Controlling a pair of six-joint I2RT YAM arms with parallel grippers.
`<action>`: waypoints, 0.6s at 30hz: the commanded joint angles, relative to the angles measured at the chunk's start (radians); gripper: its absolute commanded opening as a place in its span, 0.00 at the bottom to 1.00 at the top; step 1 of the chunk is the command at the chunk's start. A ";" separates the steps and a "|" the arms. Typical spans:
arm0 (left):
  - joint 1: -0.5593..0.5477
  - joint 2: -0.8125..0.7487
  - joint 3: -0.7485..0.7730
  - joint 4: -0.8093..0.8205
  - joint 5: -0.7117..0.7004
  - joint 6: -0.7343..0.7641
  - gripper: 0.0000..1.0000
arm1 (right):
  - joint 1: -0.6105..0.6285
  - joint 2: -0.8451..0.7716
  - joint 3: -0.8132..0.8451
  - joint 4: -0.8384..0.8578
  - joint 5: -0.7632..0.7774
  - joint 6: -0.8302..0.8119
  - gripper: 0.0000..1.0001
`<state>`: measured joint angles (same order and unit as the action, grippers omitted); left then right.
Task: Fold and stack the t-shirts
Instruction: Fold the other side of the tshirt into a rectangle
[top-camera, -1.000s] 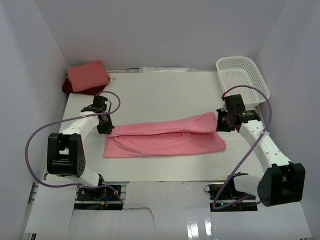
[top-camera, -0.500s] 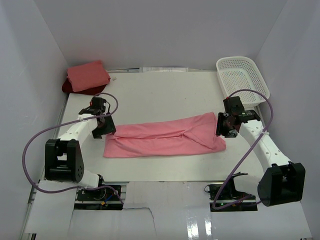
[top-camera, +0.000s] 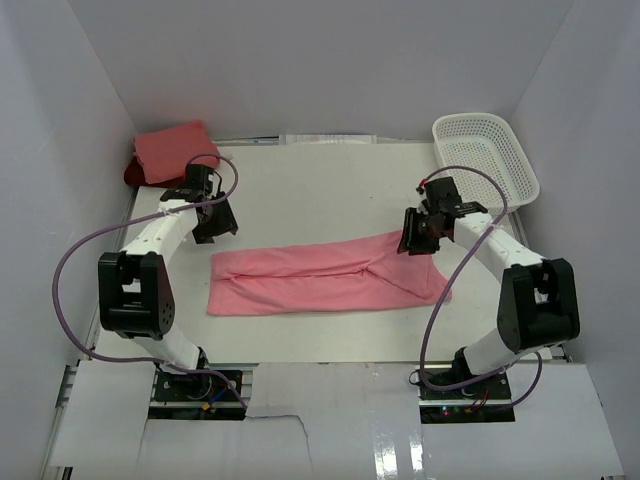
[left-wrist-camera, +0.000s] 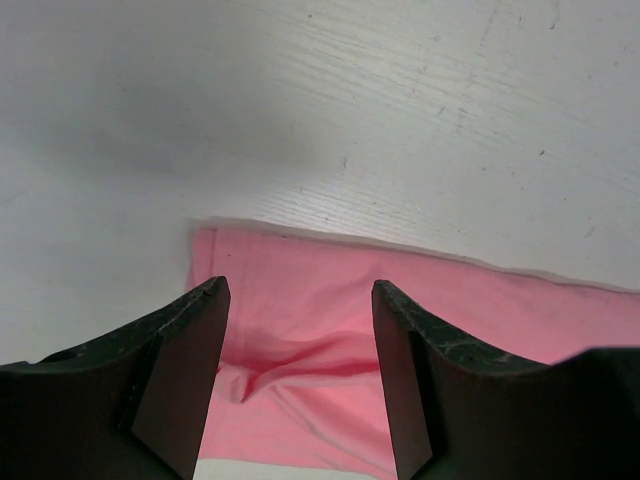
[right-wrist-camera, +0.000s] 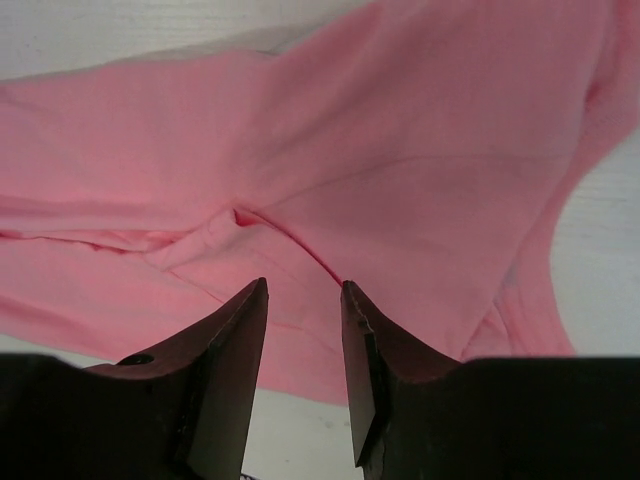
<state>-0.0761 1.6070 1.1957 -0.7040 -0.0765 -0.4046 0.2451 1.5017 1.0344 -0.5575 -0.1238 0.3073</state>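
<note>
A rose pink t-shirt (top-camera: 330, 278) lies folded lengthwise into a long strip across the middle of the table. My left gripper (top-camera: 216, 224) hovers just beyond its left end, open and holding nothing. In the left wrist view the t-shirt's wrinkled corner (left-wrist-camera: 300, 340) shows below the spread left gripper (left-wrist-camera: 300, 292). My right gripper (top-camera: 416, 241) hangs over the strip's right end, open and empty. In the right wrist view the pink cloth (right-wrist-camera: 400, 170) fills the picture under the right gripper (right-wrist-camera: 304, 288). A folded salmon pink t-shirt (top-camera: 176, 150) rests on a dark red t-shirt (top-camera: 134, 176) at the back left.
A white mesh basket (top-camera: 486, 153) stands at the back right corner. White walls close in the table on the left, back and right. Purple cables loop from both arms beside the strip's ends.
Both grippers opened and let go of the rose pink t-shirt's upper layer, which now lies over the lower one. The left arm has since risen and drawn back from the cloth.
</note>
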 joint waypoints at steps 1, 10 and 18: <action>-0.007 0.039 0.047 0.020 0.073 -0.014 0.70 | 0.020 0.054 0.027 0.134 -0.108 -0.002 0.42; -0.014 0.114 0.058 0.035 0.118 -0.007 0.69 | 0.074 0.196 0.090 0.195 -0.178 0.007 0.42; -0.014 0.116 0.054 0.035 0.112 0.003 0.69 | 0.141 0.247 0.104 0.196 -0.163 0.029 0.37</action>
<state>-0.0875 1.7374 1.2201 -0.6918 0.0235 -0.4084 0.3641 1.7451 1.1015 -0.3828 -0.2764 0.3225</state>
